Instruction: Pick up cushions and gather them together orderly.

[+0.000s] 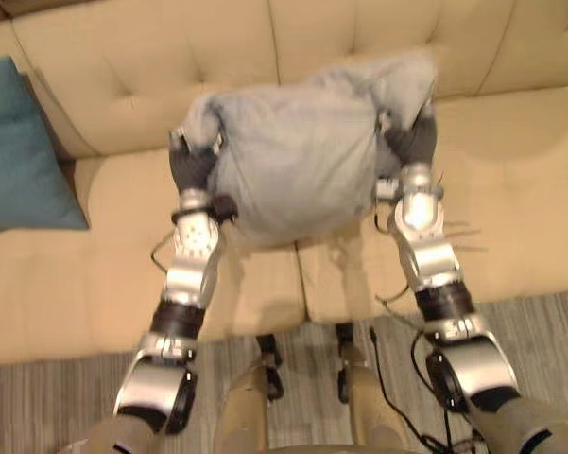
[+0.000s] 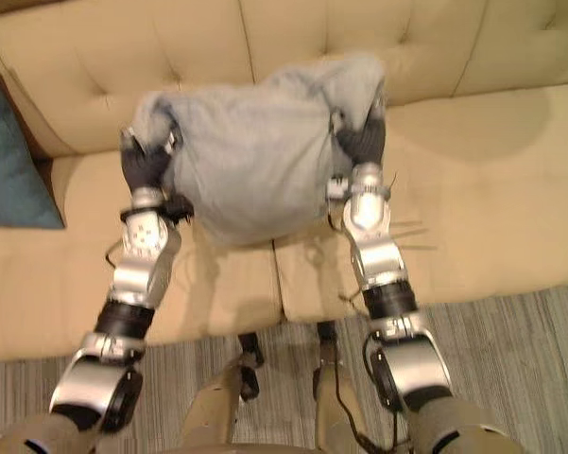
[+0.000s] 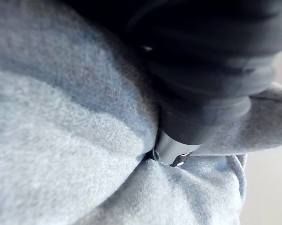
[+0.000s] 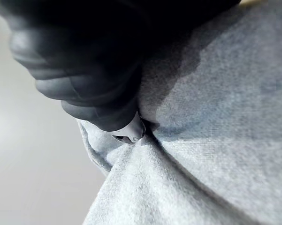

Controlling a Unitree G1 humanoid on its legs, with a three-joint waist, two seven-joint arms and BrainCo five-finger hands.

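A light grey cushion point(image 1: 293, 161) hangs above the beige sofa seat point(image 1: 520, 199), in front of the backrest, held between my two hands. My left hand point(image 1: 191, 165) grips its left edge and my right hand point(image 1: 414, 140) grips its right edge, the cloth bunched at both grips. In the left wrist view a silver finger point(image 3: 171, 150) digs into a fold of the grey cushion point(image 3: 61, 140). The right wrist view shows the same: my right hand point(image 4: 84, 70) is sunk into the cushion's fabric point(image 4: 216, 140). A teal cushion point(image 1: 19, 151) leans at the sofa's left end.
The tufted sofa backrest point(image 1: 170, 57) runs along the far side. A seam between two seat cushions point(image 1: 301, 284) lies below the held cushion. Striped grey rug point(image 1: 548, 331) covers the floor in front of the sofa.
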